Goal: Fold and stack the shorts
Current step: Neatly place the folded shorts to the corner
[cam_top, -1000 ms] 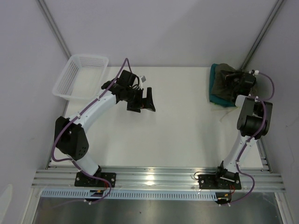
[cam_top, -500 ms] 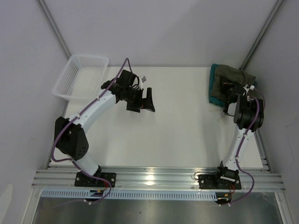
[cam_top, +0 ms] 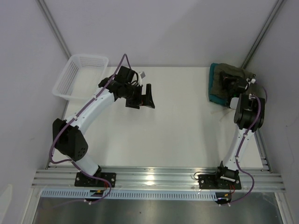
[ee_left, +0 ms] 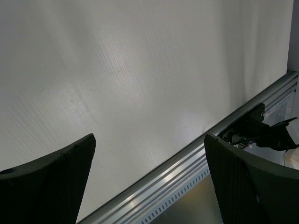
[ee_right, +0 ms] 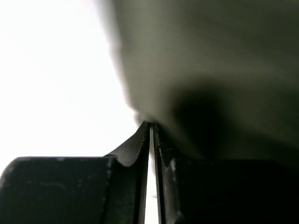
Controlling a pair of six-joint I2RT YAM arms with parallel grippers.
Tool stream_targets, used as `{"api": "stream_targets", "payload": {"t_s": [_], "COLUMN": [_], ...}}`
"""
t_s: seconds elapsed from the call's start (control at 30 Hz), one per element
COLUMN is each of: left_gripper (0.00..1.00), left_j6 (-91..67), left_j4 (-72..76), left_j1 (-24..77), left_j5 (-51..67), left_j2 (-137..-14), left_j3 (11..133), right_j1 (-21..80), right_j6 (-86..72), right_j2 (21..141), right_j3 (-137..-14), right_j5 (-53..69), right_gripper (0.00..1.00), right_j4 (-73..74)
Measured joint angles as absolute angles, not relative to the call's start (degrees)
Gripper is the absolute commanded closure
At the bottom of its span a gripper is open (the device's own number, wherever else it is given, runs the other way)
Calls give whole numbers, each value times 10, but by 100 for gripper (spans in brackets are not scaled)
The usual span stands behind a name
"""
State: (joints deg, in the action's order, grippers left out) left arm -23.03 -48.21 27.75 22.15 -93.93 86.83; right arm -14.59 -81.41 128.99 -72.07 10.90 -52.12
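Observation:
The olive-green shorts lie folded on top of the folded teal shorts at the table's far right corner. My right gripper sits over that stack. In the right wrist view its jaws are shut to a thin slit, tips touching blurred olive cloth; I see no cloth between them. My left gripper hangs open and empty over the table's middle left; its fingertips frame bare table in the left wrist view.
A white plastic basket stands at the far left corner. The aluminium rail with the arm bases runs along the near edge and also shows in the left wrist view. Grey walls close in the sides.
My right arm has come down a little over the olive shorts. My left gripper has shifted slightly up and away.

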Motion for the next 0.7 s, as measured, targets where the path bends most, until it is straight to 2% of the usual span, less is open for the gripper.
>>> {"api": "stream_targets", "payload": {"t_s": [0.23,0.27,0.4,0.43,0.5,0.53,0.63,0.7], "left_gripper": [1,1,1,1,1,1,1,1], "left_j6": [-230,-230,-230,-230,-230,-230,-234,-236], "left_j4": [-507,-509,-520,-521,-519,-513,-497,-489], "left_j1": [277,277,277,277,277,277,277,277], "left_j5": [207,205,196,192,186,183,170,163], "left_j2": [-917,-911,-885,-876,-852,-834,-761,-712], "left_j3": [921,924,925,924,913,900,842,805], "right_j1": [-156,-157,-161,-160,-157,-154,-126,-88], "right_j6": [-802,-795,-747,-727,-679,-651,-548,-467], "right_j2": [1247,1228,1134,1100,1023,983,858,768], "right_j3": [-804,-804,-793,-784,-756,-740,-692,-665], "right_j5": [160,170,209,219,238,245,247,236], "right_gripper": [83,75,55,40,20,7,0,1], "right_j4": [-450,-434,-368,-347,-300,-278,-187,-107]}}
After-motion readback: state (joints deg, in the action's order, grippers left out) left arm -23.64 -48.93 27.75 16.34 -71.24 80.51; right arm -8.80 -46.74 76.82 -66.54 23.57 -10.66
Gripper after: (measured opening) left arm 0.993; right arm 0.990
